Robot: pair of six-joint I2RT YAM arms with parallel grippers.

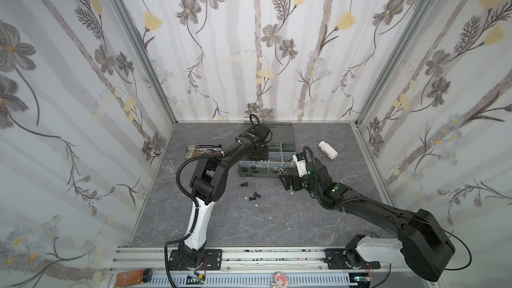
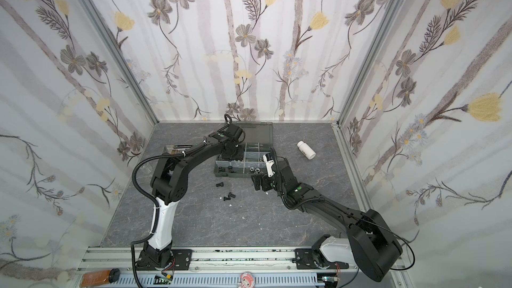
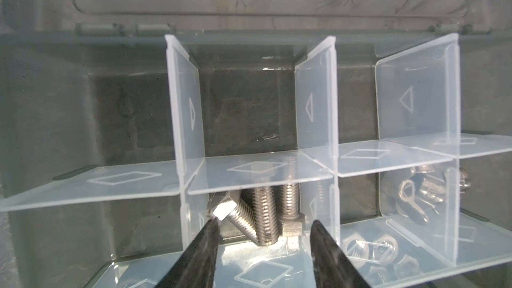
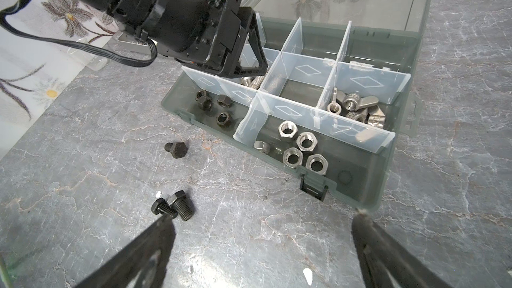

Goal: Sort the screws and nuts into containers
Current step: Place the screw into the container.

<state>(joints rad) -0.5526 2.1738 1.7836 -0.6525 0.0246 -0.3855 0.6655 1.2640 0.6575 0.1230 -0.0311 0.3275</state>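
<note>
We see a grey marbled table (image 1: 221, 225) carrying an open organizer box (image 1: 257, 172) at frame centre, a steel tray (image 1: 189, 149) to its left, a white bottle (image 1: 328, 149) lying to its right, and three black bolts (image 1: 243, 184) loose below the box.

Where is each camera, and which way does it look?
Top views: high above the robot's base, looking down at the table; left arm and right arm show.
Left wrist: on the left arm, looking into the box at silver screws; left pincer shows.
Right wrist: on the right arm, facing black screws and the box; right pincer and left pincer show.
Shared: both wrist views see the box and silver screws.
</note>
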